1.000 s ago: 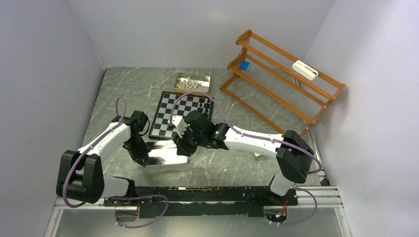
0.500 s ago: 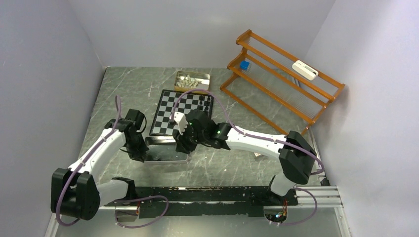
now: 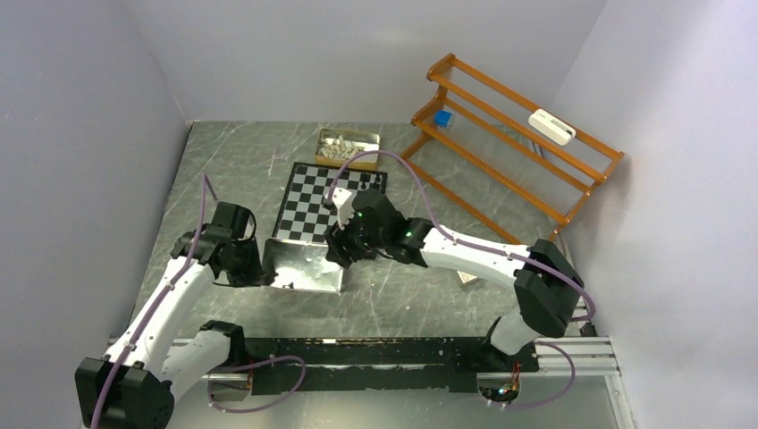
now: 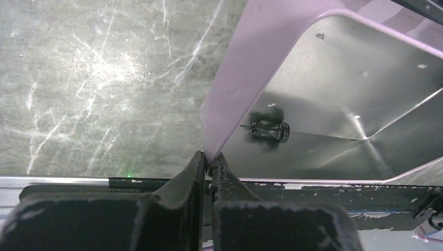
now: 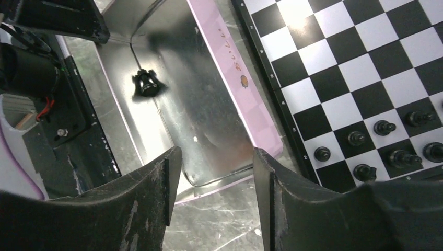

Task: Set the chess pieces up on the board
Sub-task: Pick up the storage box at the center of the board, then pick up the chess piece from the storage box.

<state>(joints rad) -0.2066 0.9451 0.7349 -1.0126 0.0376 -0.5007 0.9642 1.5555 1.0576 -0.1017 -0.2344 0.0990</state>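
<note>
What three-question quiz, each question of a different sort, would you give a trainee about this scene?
1. True or false: the left gripper is shut on the rim of the rectangular silver metal tray.
2. How many glossy black chess pieces lie inside that tray? A) none B) one C) five
3. Fill in the blank: the right gripper holds nothing, and its jaws stand ___.
Key: 1 true; 2 B; 3 open.

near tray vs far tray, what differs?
Near tray holds one black piece; far tray holds a heap of cream-white pieces. Left gripper pinches the near tray's rim; nothing grips the far tray. Both are rectangular metal trays beside the board.
</note>
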